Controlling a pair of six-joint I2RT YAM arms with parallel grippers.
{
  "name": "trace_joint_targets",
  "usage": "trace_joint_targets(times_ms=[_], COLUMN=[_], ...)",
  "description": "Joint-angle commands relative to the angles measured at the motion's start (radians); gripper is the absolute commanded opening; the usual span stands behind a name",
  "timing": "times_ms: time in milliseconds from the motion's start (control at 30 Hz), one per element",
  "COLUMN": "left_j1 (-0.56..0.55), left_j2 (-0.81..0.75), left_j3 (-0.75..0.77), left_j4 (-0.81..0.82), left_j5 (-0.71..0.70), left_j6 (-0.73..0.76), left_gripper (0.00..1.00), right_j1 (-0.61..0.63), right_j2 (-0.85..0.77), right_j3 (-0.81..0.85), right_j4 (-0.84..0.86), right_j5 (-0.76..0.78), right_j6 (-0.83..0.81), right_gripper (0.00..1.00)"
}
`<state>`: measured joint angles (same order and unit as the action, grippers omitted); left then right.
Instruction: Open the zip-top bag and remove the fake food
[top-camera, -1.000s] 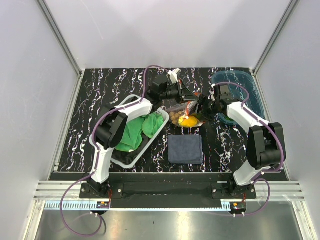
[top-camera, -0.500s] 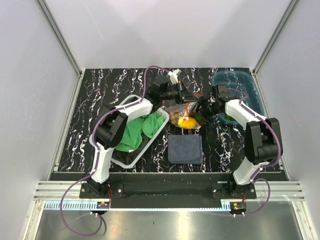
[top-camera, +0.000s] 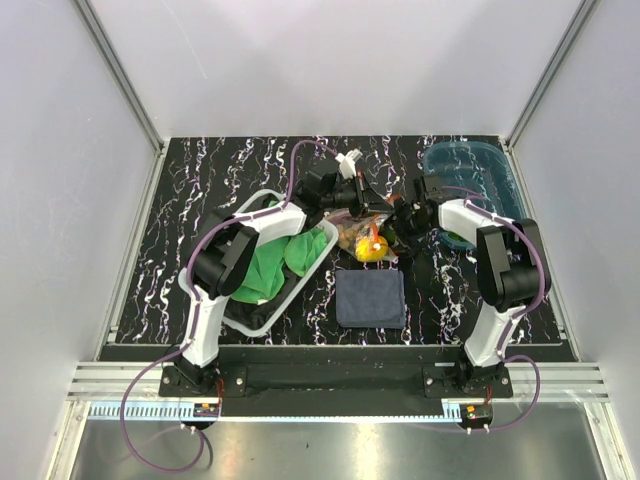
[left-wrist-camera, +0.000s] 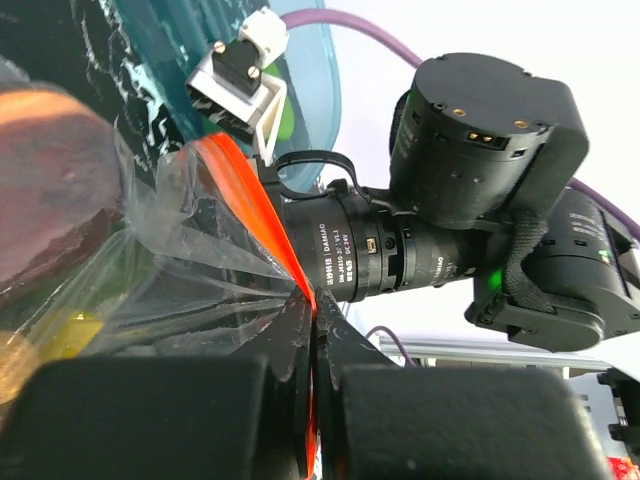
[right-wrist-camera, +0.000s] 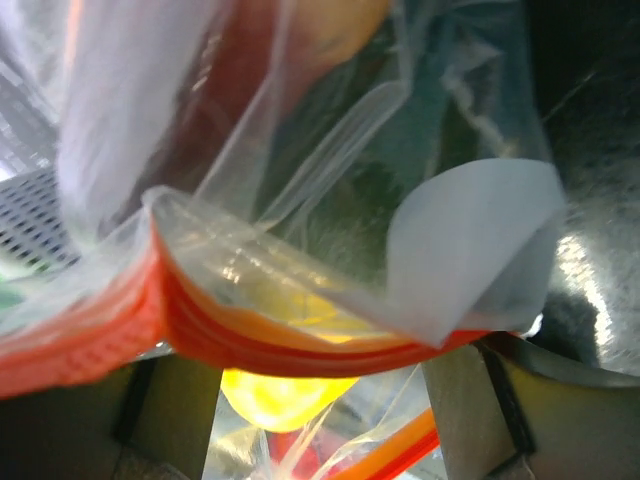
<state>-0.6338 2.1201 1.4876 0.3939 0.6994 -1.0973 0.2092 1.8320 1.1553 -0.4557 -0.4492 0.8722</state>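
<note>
The clear zip-top bag (top-camera: 362, 236) lies at mid-table, between the basket and the blue tray. Inside it shows fake food: a yellow lemon-like piece (top-camera: 372, 247) and brown balls (top-camera: 349, 237). My left gripper (top-camera: 366, 203) is shut on the bag's orange-red zip strip (left-wrist-camera: 262, 228), and clear plastic (left-wrist-camera: 150, 300) fans out from the pinch. My right gripper (top-camera: 401, 221) is at the bag's right side, open. In its wrist view the zip strip (right-wrist-camera: 250, 335) crosses in front of the spread fingers (right-wrist-camera: 468, 410), with the lemon-like piece (right-wrist-camera: 285, 395) behind.
A white basket (top-camera: 262, 322) holding a green cloth (top-camera: 275, 262) stands on the left. A dark blue cloth (top-camera: 370, 298) lies in front of the bag. A translucent blue tray (top-camera: 478, 165) sits at the back right. The right arm's wrist camera (left-wrist-camera: 400, 262) is close to my left gripper.
My right gripper has moved left onto the bag's edge and its fingers have spread wider. The left gripper, still pinching the strip, has shifted slightly down and nearer.
</note>
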Motion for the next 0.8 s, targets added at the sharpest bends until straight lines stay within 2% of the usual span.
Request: trace_joint_targets(times_ms=[0,233,333,367,467,700,767], left_j1=[-0.012,-0.012,-0.012,-0.012,-0.010,0.008,0.016], left_j2=[-0.011,-0.017,-0.023,-0.023,-0.031,-0.051,-0.057], left_j3=[-0.021,-0.030,-0.032,-0.030,-0.029,-0.017,-0.016], left_j4=[0.039,0.019,0.016,0.010,-0.001,-0.021,-0.032], left_j5=[0.018,0.025,0.028,0.028,0.026,0.023,0.022], left_j6=[0.013,0.030,0.033,0.037,0.048,0.060,0.063], left_gripper=[0.00,0.00,0.00,0.00,0.00,0.00,0.00], right_j1=[0.030,0.071,0.076,0.076,0.076,0.076,0.076], right_j2=[0.041,0.084,0.072,0.053,0.012,-0.131,-0.180], right_j3=[0.040,0.027,0.027,0.035,0.058,0.055,0.050], right_j4=[0.029,0.078,0.106,0.114,0.109,0.088,0.086], right_j5=[0.110,0.118,0.113,0.118,0.135,0.203,0.231], right_j6=[-0.001,0.005,0.005,-0.001,-0.033,-0.157,-0.188], right_gripper=[0.82,0.82,0.72,0.63,0.45,0.20,0.19])
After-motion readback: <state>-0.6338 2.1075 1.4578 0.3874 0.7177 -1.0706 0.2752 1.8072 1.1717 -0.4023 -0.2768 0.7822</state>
